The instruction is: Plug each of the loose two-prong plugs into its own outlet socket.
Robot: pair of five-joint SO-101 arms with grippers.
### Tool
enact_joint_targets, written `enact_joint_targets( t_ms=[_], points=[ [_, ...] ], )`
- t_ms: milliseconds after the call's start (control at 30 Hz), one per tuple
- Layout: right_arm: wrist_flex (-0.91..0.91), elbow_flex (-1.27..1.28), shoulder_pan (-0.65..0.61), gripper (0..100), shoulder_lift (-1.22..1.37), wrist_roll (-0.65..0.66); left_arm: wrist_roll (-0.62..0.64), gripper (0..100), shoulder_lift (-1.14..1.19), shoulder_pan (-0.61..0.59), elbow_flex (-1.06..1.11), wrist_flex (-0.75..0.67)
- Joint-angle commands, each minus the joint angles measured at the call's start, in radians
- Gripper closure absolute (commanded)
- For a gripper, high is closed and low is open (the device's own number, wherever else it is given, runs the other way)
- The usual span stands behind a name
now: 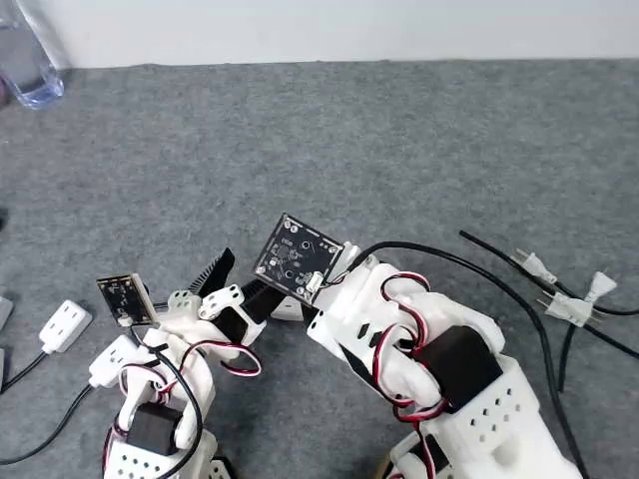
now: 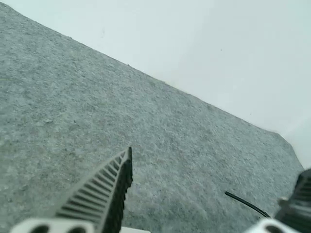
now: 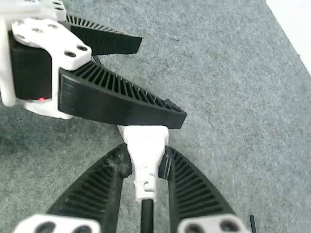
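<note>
Right gripper point(image 3: 145, 156): I pinch a white plug point(image 3: 145, 143) by its sides, with its cord point(image 3: 146, 217) trailing back toward my wrist. Left gripper point(image 3: 163, 78): jaws spread wide, just ahead of the plug. One finger point(image 3: 121, 104) crosses the plug's front end; I cannot tell if they touch. Two loose plugs point(image 1: 536, 267) lie well apart from the plug, past my right arm. A socket point(image 1: 66, 325) lies well apart from it, past my left arm.

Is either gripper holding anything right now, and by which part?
The right gripper pinches the white plug by the sides of its body, just ahead of the cable. The left gripper is open, holding nothing.
</note>
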Motion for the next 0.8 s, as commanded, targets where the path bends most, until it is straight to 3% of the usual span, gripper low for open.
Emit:
enact_joint_targets(
  t_ms=[0, 767],
  points=[
    [0.001, -0.084, 0.018, 99.1, -0.027, 0.006, 0.002, 52, -0.009, 0.003, -0.005, 0.006],
    [0.012, -0.049, 0.073, 99.1, -0.015, 0.11, 0.002, 52, -0.009, -0.003, -0.005, 0.006]
  ],
)
